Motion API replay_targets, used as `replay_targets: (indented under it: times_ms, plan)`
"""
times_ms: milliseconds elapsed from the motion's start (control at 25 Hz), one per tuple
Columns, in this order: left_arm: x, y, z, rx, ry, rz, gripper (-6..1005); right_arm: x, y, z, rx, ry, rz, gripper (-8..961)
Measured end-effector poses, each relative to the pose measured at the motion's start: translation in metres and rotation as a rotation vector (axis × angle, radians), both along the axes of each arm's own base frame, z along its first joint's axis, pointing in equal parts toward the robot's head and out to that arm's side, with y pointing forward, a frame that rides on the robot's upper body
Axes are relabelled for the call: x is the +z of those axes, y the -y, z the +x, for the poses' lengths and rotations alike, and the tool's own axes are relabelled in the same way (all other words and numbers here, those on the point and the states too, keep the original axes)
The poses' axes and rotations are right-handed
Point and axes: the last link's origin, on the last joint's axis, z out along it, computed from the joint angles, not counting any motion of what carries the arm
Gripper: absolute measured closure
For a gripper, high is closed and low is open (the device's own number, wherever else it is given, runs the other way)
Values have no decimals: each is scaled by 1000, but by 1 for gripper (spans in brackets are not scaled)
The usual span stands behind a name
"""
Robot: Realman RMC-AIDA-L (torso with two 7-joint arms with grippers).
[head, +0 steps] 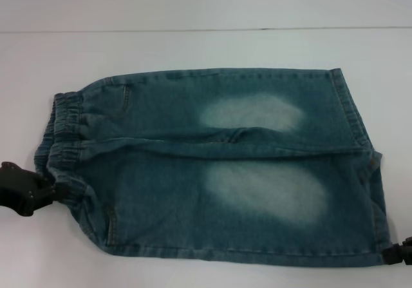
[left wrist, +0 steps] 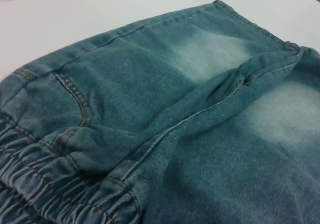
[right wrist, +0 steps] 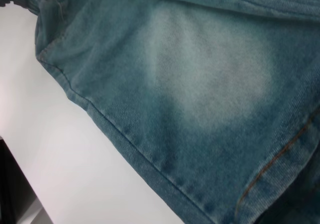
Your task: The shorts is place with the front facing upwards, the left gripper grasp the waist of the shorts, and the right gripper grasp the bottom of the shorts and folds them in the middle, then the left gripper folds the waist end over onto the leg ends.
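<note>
Flat on the white desk (head: 193, 17), soft faded denim shorts (head: 212, 165); left pincer (head: 53, 191) pinches the ruffled waistband (head: 61, 130), right pincer (head: 394, 254) grip cannot be told.

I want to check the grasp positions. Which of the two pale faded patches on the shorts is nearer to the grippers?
The larger patch, on the leg nearer the robot. The left gripper and right gripper both sit along that leg's edge; the smaller patch lies on the far leg.
</note>
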Motion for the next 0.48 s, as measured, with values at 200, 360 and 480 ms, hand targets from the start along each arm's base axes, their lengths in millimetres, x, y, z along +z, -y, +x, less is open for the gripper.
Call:
replay_targets:
  times_ms: [200,360,480]
  plan:
    - [2,-1,0,5,3,10,949,17,6,1,37,-31,54,929]
    - [6,-5,3,0,19,30,949,40,10,-1,75,-57,138,930]
    - [11,-11,7,-1,42,60,950,56,8,-5,110,-69,229,931]
